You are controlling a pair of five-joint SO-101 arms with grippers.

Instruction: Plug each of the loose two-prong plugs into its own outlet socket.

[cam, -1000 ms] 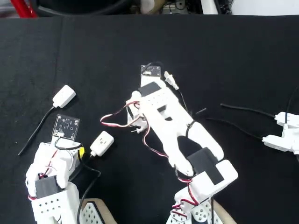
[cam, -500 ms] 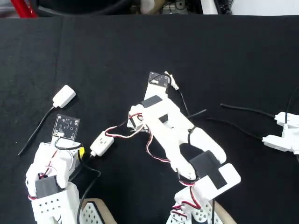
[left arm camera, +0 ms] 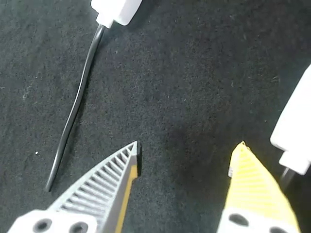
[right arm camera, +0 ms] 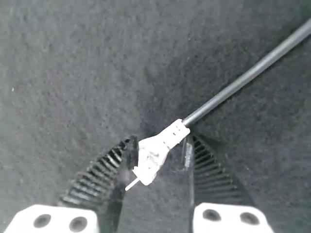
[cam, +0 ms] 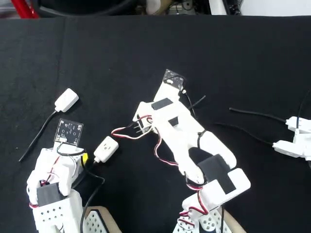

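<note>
Right end effector [right arm camera: 160, 140] sits part open around the plug [right arm camera: 154, 156] (second prong hidden); left end effector [left arm camera: 188, 145] gapes wide beside a half-cropped outlet socket [left arm camera: 294, 121].

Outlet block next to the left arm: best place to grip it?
Probably mid-body, jaws across the two long sides of the outlet block, left gripper coming straight down. It lies flat, cord exiting the end nearer that arm, so mid-body clears it.

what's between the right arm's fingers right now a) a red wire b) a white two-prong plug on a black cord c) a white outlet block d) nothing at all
b, since the right wrist view shows a white two-prong plug on a black cord lying between the fingers of the right gripper.
</note>
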